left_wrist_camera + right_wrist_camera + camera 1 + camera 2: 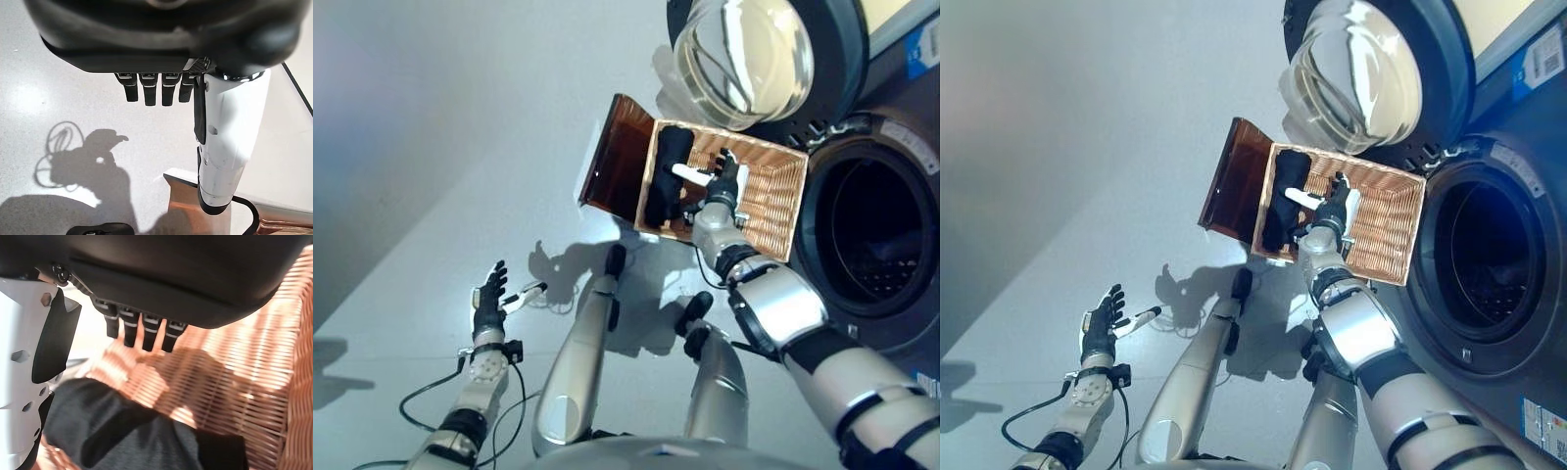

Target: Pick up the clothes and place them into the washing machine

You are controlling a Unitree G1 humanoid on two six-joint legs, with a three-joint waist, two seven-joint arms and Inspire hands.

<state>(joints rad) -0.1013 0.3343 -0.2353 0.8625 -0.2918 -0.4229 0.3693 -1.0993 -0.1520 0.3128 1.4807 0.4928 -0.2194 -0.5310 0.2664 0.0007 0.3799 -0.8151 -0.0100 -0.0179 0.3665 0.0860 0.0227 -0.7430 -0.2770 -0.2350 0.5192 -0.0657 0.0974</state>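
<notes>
The right robot hand hovers spread over the wicker basket, empty, right beside the dark clothes bunched at one end. It probably needs to drop lower and curl deep into the cloth before swinging to the washing machine. The left robot hand idles spread over the floor.

basket: woven wicker, rough | clothes: dark matt cloth | washer door: glossy clear glass | floor: smooth

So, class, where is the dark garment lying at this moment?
In the left eye view the dark garment lies in the wicker basket, along its left side, just left of the open right hand and left of the washing machine drum.
</notes>
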